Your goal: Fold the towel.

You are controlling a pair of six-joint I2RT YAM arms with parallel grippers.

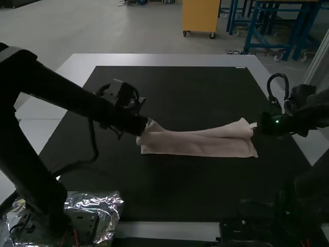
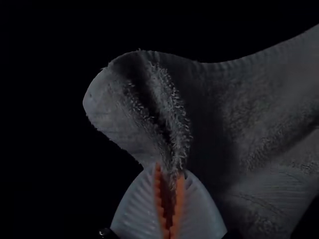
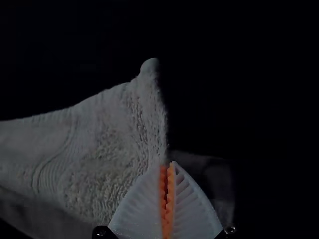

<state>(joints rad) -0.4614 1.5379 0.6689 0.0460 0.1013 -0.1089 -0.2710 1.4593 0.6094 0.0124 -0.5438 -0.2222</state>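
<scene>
Towel point(image 1: 198, 145) is laid on the dark surface point(image 1: 169, 190) as a long, narrow strip between the two arms; its long axis is run from left to right, with a straight edge turned towards the arm bases and a looser, slightly raised edge beyond it. The far left corner is pinched by the left end effector point(image 2: 170, 172), its orange pads brought nearly together and bunched cloth gripped at the tips; the far right corner appears to be caught by the right end effector point(image 3: 167, 164), whose pads are almost touching, with only a sliver of gap between them.

Neither arm can be called the nearer, since one end of the strip is reached by each; from both end effectors, the body of the cloth is found inward and towards the bases. By judgement, a fold along the length is in hand, and the held edge would need to be carried level towards the near edge, both corners being moved together; if one were led ahead of the other, the strip could be skewed, or the small right-hand pinch could be lost.
</scene>
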